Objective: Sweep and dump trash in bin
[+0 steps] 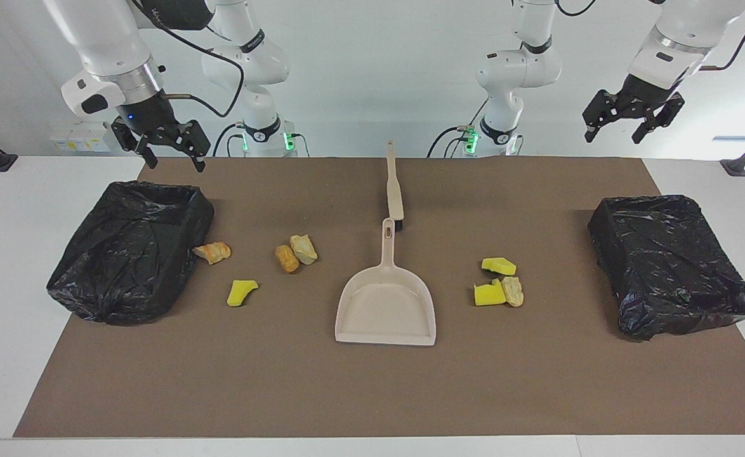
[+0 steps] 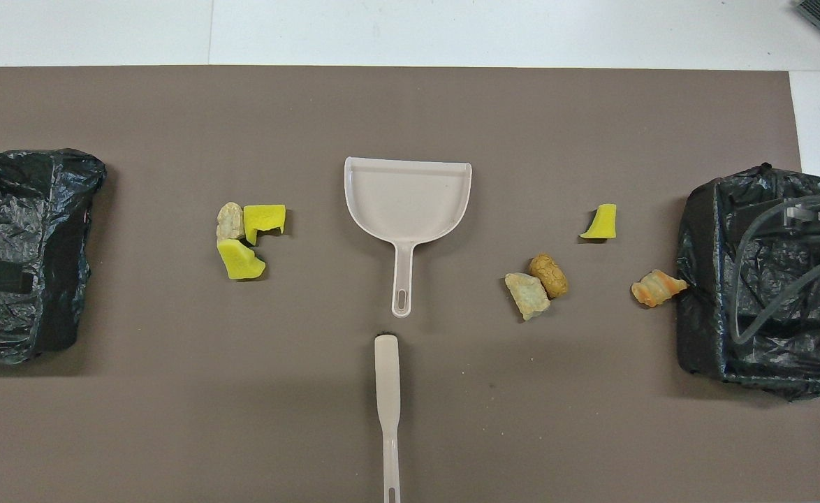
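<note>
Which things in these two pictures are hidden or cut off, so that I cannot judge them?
- Brush bristles: facing view, only a dark tip shows under its head.
- Brush handle end: overhead view, cut by the bottom edge.
- Inside of the bin at the right arm's end: overhead view, partly covered by the raised arm and its cable.
- Bin at the left arm's end: overhead view, cut by the edge.

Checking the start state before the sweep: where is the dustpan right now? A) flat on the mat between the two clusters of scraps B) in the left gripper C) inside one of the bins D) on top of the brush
A: the dustpan lies flat on the mat, scraps on either side, with the brush just off its handle end; the left gripper and right gripper hang open and empty.
</note>
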